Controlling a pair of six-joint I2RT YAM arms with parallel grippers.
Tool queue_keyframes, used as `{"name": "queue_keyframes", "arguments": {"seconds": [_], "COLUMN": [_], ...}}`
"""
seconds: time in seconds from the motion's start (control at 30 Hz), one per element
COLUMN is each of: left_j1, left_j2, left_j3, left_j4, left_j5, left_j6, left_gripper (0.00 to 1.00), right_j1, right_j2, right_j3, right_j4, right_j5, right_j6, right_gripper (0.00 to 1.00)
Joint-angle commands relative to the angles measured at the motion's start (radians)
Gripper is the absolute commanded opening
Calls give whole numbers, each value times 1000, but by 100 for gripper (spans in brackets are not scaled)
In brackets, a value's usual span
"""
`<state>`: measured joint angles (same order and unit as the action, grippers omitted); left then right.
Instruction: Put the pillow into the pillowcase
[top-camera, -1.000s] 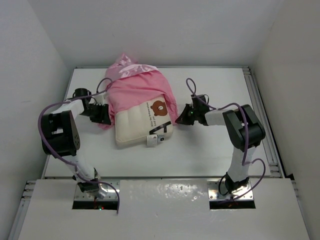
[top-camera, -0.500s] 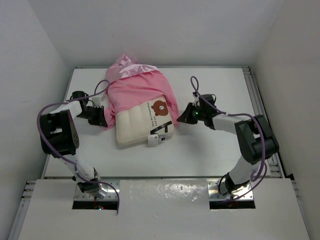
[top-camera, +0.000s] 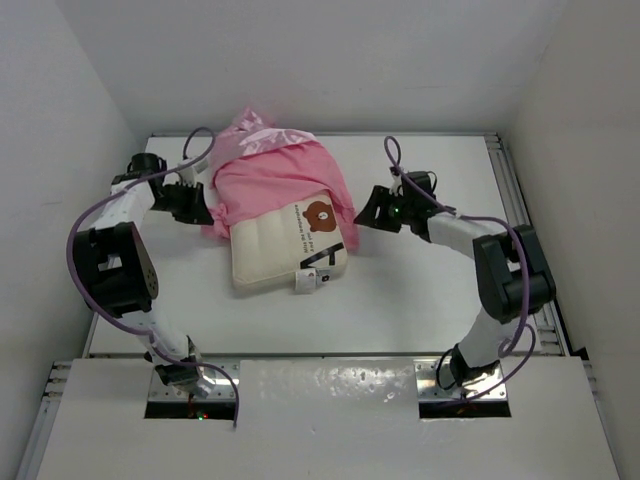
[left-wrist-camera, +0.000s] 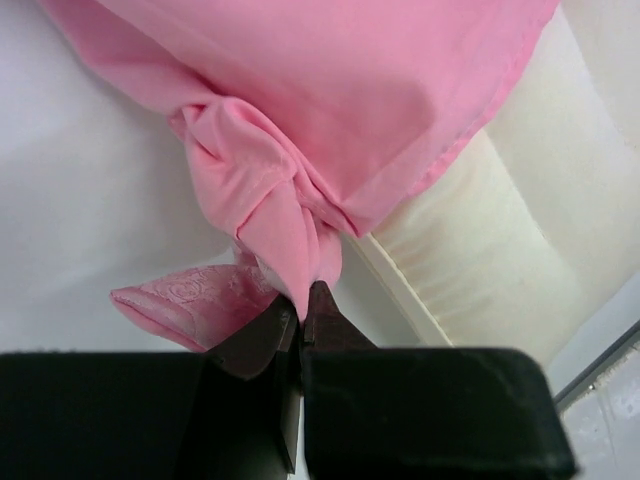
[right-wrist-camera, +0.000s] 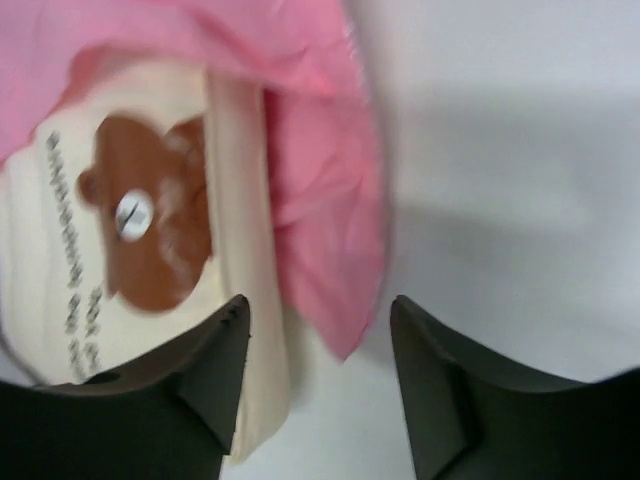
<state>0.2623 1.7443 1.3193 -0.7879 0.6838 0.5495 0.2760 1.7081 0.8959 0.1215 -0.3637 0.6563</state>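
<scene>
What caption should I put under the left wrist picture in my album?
Left claw pinches a bunched corner of the pink pillowcase beside the cream pillow.

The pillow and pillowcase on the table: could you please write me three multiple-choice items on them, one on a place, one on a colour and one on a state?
1. Where does the pillow lie?
A. Wholly inside the pillowcase
B. Far end inside the pillowcase, near end sticking out
C. Beside the pillowcase, apart from it

2. What colour is the bear-face print?
A. Brown
B. Blue
C. Green

3. What state is the left gripper in?
A. Open, above bare table
B. Shut on the pillowcase
C. Shut on the pillow

Answers:
1 B: the cream ribbed end and its print lie bare below the pink edge.
2 A: the print shows brown on cream.
3 B: in the left wrist view, the fingertips meet on a bunched fold of pink fabric.
</scene>
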Motion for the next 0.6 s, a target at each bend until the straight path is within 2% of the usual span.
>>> {"name": "queue_keyframes", "arguments": {"seconds": [0.0,0.07,0.2,0.33,0.47,0.5,0.57], "left_j1": [-6,-9,-14,-14,-15,-17,-17], "left_j2": [-14,-12,-17,-25,-35,-35,-34], "left_j3": [-34,-48,-69,-80,-86,-89,-85], "left_j4": [-5,2,16,32,52,53,52], "left_j5": [14,16,11,10,14,23,32], "left_j6": [20,12,-2,-20,-39,-42,-49], "left_gripper": [0,0,0,0,0,0,0], "right_j1": [-6,-4,2,23,57,57,51], "right_j2": [108,210,347,398,374,369,366], "right_j3": [132,228,349,333,212,187,108], "right_j4": [-86,-117,-178,-163,-47,25,116], "right_j5": [137,132,80,-13,-105,-130,-197], "right_j6": [-70,-78,-78,-41,9,63,158], "right_gripper": [59,63,63,56,36,22,0]}}
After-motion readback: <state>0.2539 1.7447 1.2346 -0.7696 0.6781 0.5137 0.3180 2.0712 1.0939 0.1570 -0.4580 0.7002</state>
